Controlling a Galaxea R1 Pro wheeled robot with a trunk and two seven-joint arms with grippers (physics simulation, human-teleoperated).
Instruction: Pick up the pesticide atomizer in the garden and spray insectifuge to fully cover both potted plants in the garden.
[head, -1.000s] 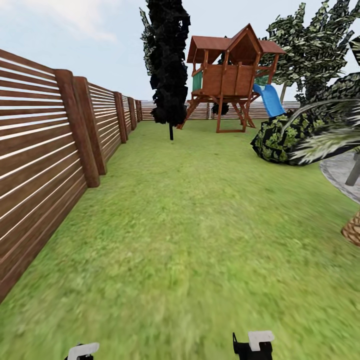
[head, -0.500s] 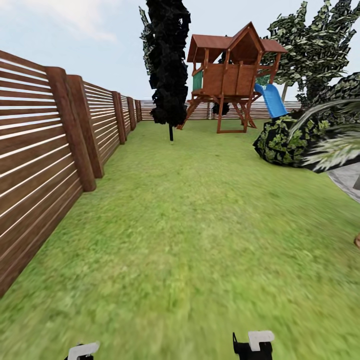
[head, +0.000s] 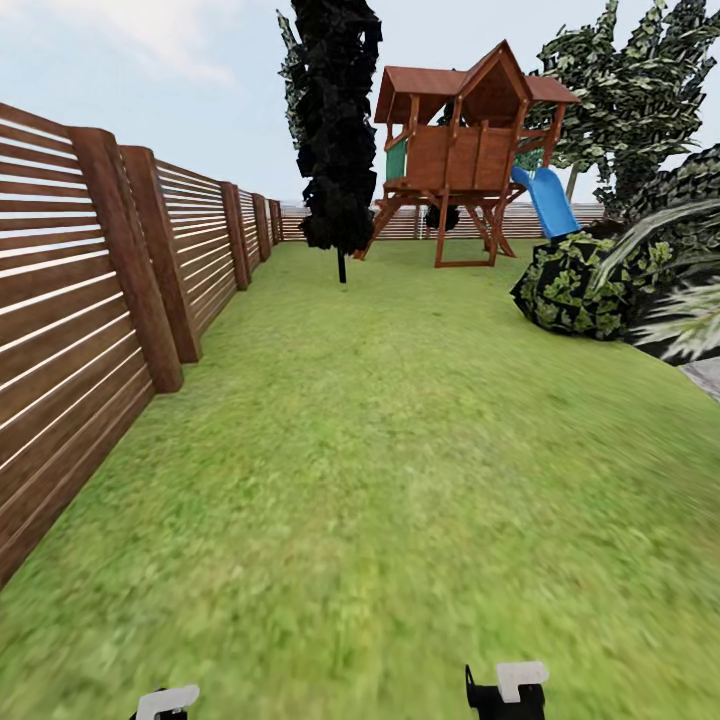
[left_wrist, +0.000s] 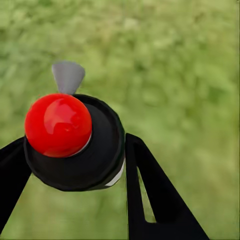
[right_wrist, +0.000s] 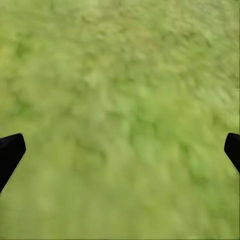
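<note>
Green lawn (head: 400, 480) stretched ahead of both claws in the head view, blurred near the lower edge. The left claw (left_wrist: 72, 150) was clenched on the pesticide atomizer (left_wrist: 75, 142): seen through the left wrist camera, the black sprayer head sat squeezed between the two black fingers (left_wrist: 150, 195), a glossy red cap on it and a thin grey trigger jutting past it over the grass. The right claw (right_wrist: 120, 150) hung released, its two dark fingertips (right_wrist: 10, 152) spread wide apart with bare grass between them.

Brown slatted wooden fence (head: 90, 300) ran along the left claw's side and off into the distance. Far ahead of the claws stood a tall dark tree (head: 335, 130), and beside it a wooden playhouse (head: 465, 140) on stilts with a blue slide (head: 545, 200). On the right claw's side, well ahead, lay a dark leafy bush (head: 575, 285) with pale palm fronds (head: 670, 290) reaching over it, and a sliver of grey stone patio (head: 705, 375) at the edge.
</note>
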